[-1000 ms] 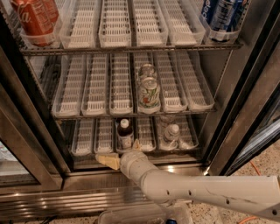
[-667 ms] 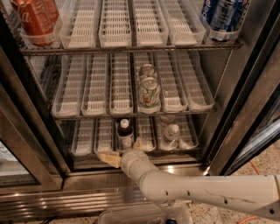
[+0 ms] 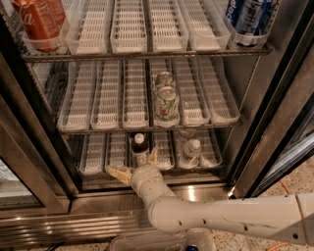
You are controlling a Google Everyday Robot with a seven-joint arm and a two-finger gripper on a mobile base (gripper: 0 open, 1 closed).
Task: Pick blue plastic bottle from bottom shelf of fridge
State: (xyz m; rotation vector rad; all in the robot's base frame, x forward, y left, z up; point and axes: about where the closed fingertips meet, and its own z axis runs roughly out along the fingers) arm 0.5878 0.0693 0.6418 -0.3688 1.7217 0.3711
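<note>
The blue plastic bottle (image 3: 140,146), white cap and dark shoulders, stands upright in a white slotted tray on the bottom shelf (image 3: 98,159) of the fridge (image 3: 49,223). My gripper (image 3: 136,165) is at the front edge of that shelf, just in front of and slightly below the bottle. It is open. One tan finger (image 3: 118,173) points left and the other rises next to the bottle's right side. The bottle's base is hidden behind my gripper.
A clear water bottle (image 3: 192,148) stands two lanes right of the bottle. Green cans (image 3: 166,100) sit on the middle rack, red cans (image 3: 38,20) top left, blue cans (image 3: 249,14) top right. Dark door frames (image 3: 277,117) flank the opening.
My gripper has edged up and forward toward the bottle, with one finger now showing beside the bottle's right side. The bottle has not moved.
</note>
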